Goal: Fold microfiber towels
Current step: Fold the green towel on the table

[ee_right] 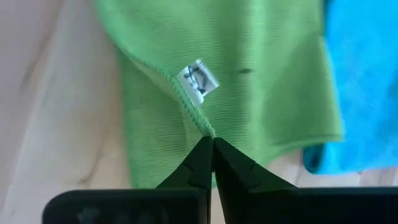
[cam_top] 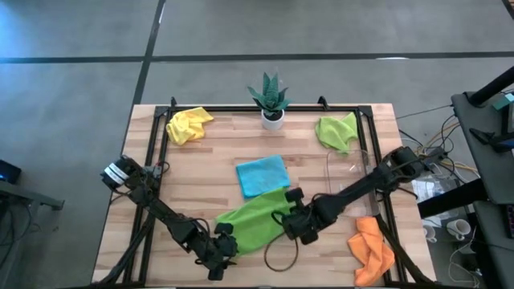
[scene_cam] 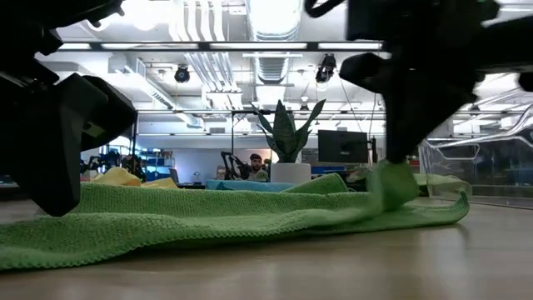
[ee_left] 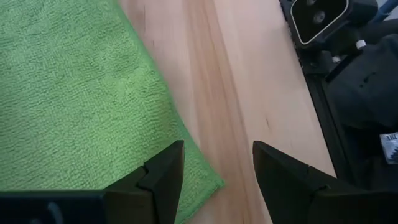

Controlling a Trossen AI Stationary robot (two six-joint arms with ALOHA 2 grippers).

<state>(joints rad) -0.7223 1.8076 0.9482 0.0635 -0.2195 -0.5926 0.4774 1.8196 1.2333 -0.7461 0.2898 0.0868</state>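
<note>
A lime green microfiber towel [cam_top: 253, 221] lies spread on the wooden table, near the front. My right gripper [ee_right: 212, 143] is shut on its edge at the towel's right side [cam_top: 295, 231]. My left gripper [ee_left: 217, 168] is open at the towel's near left corner [ee_left: 208, 183], with one finger over the cloth and one over bare wood. A light blue towel [cam_top: 263, 175] lies flat just beyond the green one. A yellow towel [cam_top: 189, 124], a second green towel [cam_top: 337, 131] and an orange towel [cam_top: 372, 249] lie crumpled farther off. My right gripper pinches the green towel's hemmed edge [ee_right: 207, 129] between its two fingertips, a little way from the white label [ee_right: 199, 81]. The fingers come steeply from above. The pinched spot is drawn up into a small peak [scene_cam: 391, 179], while the rest of the towel lies on the table.
A small potted plant [cam_top: 271, 100] stands at the far edge in the middle. A clear plastic tray [cam_top: 349, 172] sits to the right of the blue towel. A dark cable loop [cam_top: 281, 258] hangs from my right arm's wrist.
</note>
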